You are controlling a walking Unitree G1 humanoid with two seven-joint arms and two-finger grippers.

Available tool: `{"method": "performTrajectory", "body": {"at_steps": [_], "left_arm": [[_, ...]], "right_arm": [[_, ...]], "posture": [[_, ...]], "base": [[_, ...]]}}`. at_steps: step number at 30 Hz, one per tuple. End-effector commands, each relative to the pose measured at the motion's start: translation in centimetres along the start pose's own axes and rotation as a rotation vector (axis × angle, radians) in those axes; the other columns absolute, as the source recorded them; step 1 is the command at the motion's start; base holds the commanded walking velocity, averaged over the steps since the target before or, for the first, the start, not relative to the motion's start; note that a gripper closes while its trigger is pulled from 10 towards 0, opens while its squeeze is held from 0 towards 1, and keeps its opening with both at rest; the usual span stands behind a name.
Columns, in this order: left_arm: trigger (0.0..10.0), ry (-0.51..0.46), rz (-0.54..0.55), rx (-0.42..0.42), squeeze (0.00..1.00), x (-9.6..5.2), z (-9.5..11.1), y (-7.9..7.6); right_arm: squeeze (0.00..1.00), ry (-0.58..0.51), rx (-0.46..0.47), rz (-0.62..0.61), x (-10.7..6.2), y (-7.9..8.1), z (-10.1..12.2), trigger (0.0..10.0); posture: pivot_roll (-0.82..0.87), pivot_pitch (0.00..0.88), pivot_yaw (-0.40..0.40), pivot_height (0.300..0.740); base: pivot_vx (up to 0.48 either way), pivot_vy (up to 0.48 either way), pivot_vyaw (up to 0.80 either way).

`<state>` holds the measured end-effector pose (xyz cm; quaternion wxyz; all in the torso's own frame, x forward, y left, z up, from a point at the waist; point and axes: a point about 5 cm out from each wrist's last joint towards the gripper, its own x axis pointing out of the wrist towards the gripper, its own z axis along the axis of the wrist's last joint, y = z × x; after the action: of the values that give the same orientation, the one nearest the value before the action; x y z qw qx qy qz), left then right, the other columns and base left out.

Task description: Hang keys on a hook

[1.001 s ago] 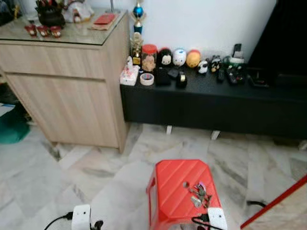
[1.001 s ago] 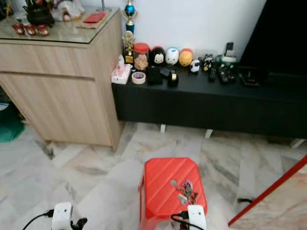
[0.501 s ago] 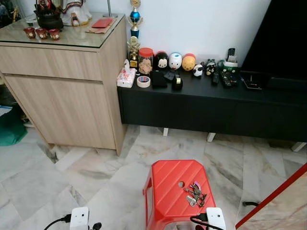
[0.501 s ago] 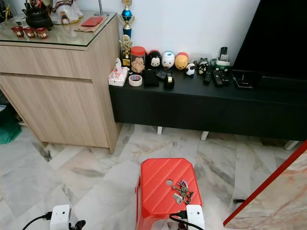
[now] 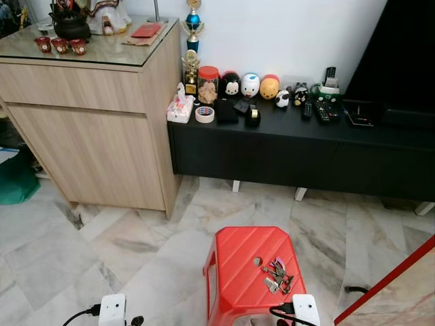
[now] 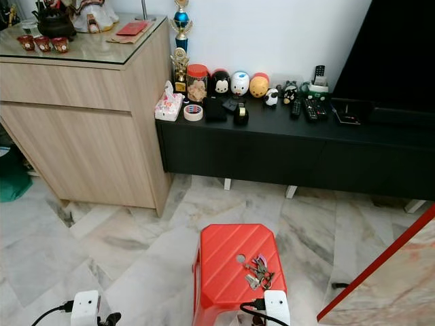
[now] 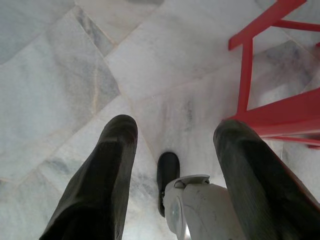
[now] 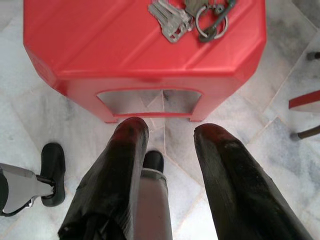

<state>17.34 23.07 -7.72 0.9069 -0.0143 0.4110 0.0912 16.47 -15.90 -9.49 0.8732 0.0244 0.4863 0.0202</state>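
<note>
A marble floor (image 5: pixel 122 244) runs up to a white wall, where a light wooden cabinet (image 5: pixel 88 129) with a glass top stands beside a long, low black TV console (image 5: pixel 299 146). No brand, label or writing can be read on anything here. On the console sit a tissue box (image 5: pixel 180 109), a red-lidded jar (image 5: pixel 208 84), a roll of tape (image 5: pixel 204 114), a row of round character figurines (image 5: pixel 249 84), a trophy (image 5: pixel 192 41) and several remote controls (image 5: pixel 326 109). On the cabinet top lie a red envelope (image 5: pixel 147 30) and small red cups (image 5: pixel 61 45).

Close to the robot stands a red plastic stool (image 5: pixel 248 272), and the bunch of keys (image 5: pixel 277 274) lies on its seat, toward its right side. The right gripper (image 8: pixel 167 145) hangs just short of the stool's near edge, its fingers spread and holding nothing. The left gripper (image 7: pixel 172 150) hangs over bare floor beside a red frame (image 7: pixel 265 100), fingers likewise apart and empty.

Against half a second earlier, the whole scene sits in nearly the same place in the head views; the keys lie as they did on the stool.
</note>
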Motion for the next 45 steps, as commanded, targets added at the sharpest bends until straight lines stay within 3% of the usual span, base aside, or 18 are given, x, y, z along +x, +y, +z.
{"method": "performTrajectory", "body": {"at_steps": [1, 20, 29, 34, 40, 44, 45], "left_arm": [[10.0, 0.017, 0.001, -0.012, 0.0, -0.2, -0.6, 0.2], [10.0, 0.008, -0.021, -0.008, 0.0, -0.2, -0.5, 0.1], [10.0, -0.086, -0.018, -0.022, 0.0, -0.2, 0.5, 0.5], [10.0, -0.208, -0.022, -0.021, 0.0, -0.4, 2.1, 1.3], [10.0, -0.523, -0.037, -0.023, 0.0, -1.5, 6.4, 1.6], [10.0, -0.638, -0.049, 0.005, 0.0, -2.3, 8.0, 0.8], [10.0, -0.686, -0.055, 0.048, 0.0, -2.8, 8.5, 0.1]], "right_arm": [[0.0, -0.004, -0.002, -0.007, 0.0, -0.2, 0.1, 10.0], [0.0, -0.008, 0.001, -0.007, 0.0, -0.2, 0.0, 10.0], [0.0, -0.046, -0.013, -0.029, -0.1, -0.4, 0.4, 10.0], [0.0, -0.119, 0.003, -0.067, -0.2, -0.6, 0.9, 10.0], [0.0, -0.253, 0.005, -0.079, -0.5, -0.8, 1.9, 10.0], [0.0, -0.283, 0.012, -0.078, -0.6, -0.8, 2.0, 10.0], [0.0, -0.299, -0.018, -0.088, -0.6, -0.8, 2.2, 10.0]], "posture": [[0.07, 0.0, -0.064, 0.74], [0.06, 0.0, -0.062, 0.74], [0.06, 0.005, -0.064, 0.74], [0.07, 0.011, -0.067, 0.74], [0.06, 0.022, -0.062, 0.74], [0.06, 0.022, -0.06, 0.74], [0.06, 0.022, -0.058, 0.74]], "base": [[0.27, 0.0, 0.0], [0.19, 0.0, 0.0], [0.0, 0.0, 0.0], [0.0, 0.0, 0.0], [0.0, 0.0, 0.0], [0.0, 0.0, 0.0], [0.0, 0.0, 0.0]]}}
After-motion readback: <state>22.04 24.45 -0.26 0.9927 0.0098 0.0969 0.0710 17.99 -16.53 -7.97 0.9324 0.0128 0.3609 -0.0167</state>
